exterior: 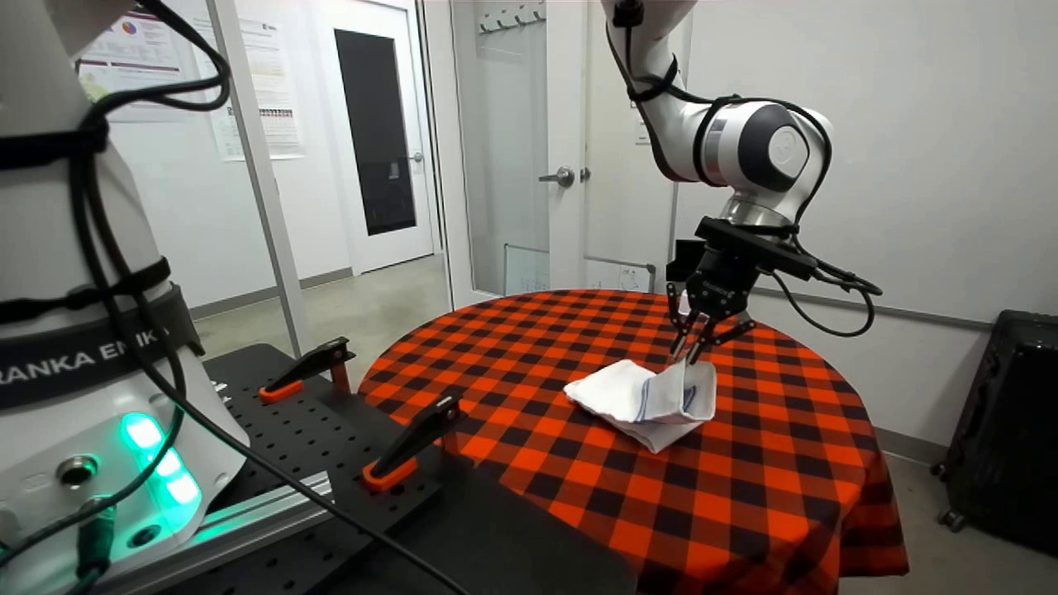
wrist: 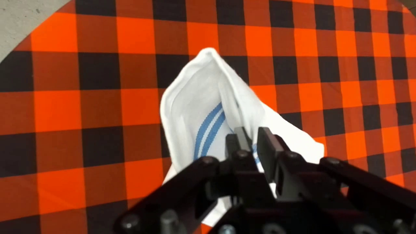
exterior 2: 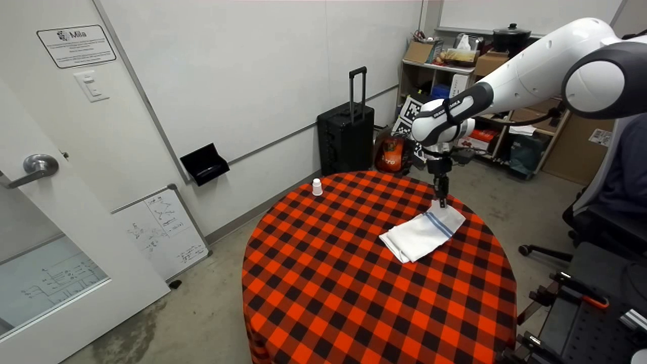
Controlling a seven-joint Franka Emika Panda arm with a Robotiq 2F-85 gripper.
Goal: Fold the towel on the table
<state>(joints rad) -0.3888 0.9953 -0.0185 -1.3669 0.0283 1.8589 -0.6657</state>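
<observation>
Wrist view | white, blue-striped cloth towel (wrist: 208, 100) folded inside the rounded edge of the red-and-black checkered round table (wrist: 97, 130) | my black two-fingered gripper (wrist: 252, 130) narrowly parted astride the towel's raised fold | whether I pinch it, I cannot tell

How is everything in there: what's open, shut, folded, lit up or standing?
Towel: partly folded, striped end raised.
Gripper: open a little, the towel's raised edge at its tips.
Table: draped in checkered cloth.
Robot base lights: glowing green.
Suitcase: upright, handle pulled out.
Small white container: upright.
Pot: lid on.
Far door: looks shut.
Near door: can't tell.
</observation>
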